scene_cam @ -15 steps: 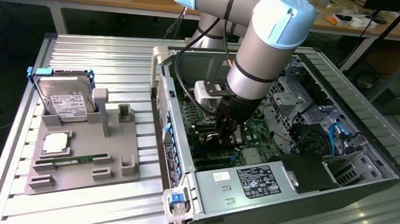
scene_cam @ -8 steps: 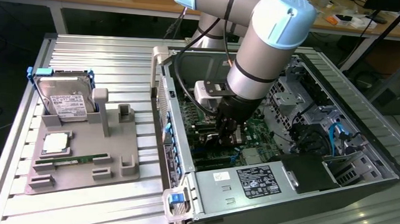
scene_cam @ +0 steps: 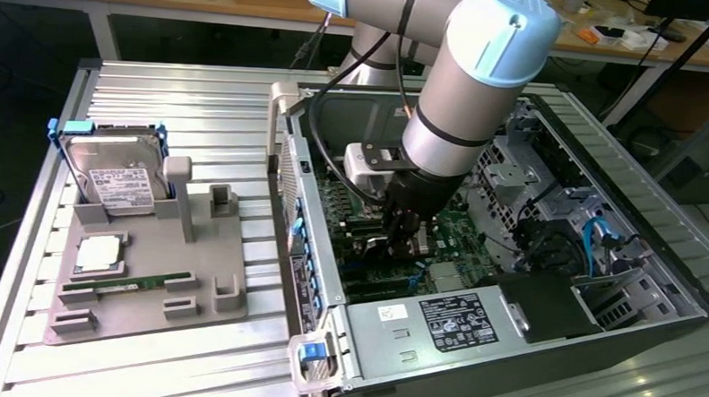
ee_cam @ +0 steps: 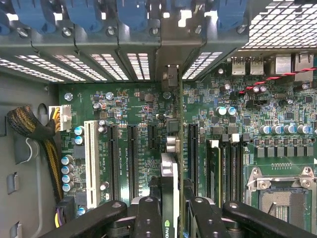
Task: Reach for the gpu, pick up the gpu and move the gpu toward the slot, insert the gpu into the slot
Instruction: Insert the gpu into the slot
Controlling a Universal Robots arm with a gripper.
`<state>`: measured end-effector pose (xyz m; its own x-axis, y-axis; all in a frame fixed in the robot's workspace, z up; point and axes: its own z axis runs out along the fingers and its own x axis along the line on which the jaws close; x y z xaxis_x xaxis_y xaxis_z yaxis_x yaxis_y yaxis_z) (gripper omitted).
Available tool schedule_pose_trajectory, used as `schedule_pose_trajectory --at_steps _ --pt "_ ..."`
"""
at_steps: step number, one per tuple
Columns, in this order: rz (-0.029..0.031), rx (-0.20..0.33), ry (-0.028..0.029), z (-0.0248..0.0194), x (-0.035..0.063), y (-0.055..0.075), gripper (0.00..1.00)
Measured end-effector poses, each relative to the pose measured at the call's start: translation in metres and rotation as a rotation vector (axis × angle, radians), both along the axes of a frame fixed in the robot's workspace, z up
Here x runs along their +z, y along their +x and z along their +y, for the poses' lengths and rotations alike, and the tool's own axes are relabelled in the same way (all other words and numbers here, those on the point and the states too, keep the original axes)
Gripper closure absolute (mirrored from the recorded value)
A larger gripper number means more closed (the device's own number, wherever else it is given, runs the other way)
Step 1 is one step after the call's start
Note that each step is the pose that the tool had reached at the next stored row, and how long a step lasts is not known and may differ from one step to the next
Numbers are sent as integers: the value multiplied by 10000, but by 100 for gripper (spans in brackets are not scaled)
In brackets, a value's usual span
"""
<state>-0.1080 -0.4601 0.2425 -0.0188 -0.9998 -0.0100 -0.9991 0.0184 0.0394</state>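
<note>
Fingers (ee_cam: 171,218) clamp the gpu (ee_cam: 169,183) edge-on between them, above the motherboard (ee_cam: 124,104).

Arm (scene_cam: 461,104) reaches steeply down from upper frame in exterior view, wrist nearly vertical. Pincer (ee_cam: 171,210) points straight down, its black fingers (ee_cam: 148,218) closed partway, clamping a thin card edge-on between them.

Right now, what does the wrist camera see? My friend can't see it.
The gripper holds the gpu edge-on, upright over a green motherboard inside a computer case. Black slots and a white slot run alongside the card, with blue clips behind.
</note>
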Motion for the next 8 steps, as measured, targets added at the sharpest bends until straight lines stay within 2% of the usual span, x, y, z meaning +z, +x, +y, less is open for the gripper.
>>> schedule_pose_trajectory --at_steps 8 --pt "0 0 0 0 0 0 73"
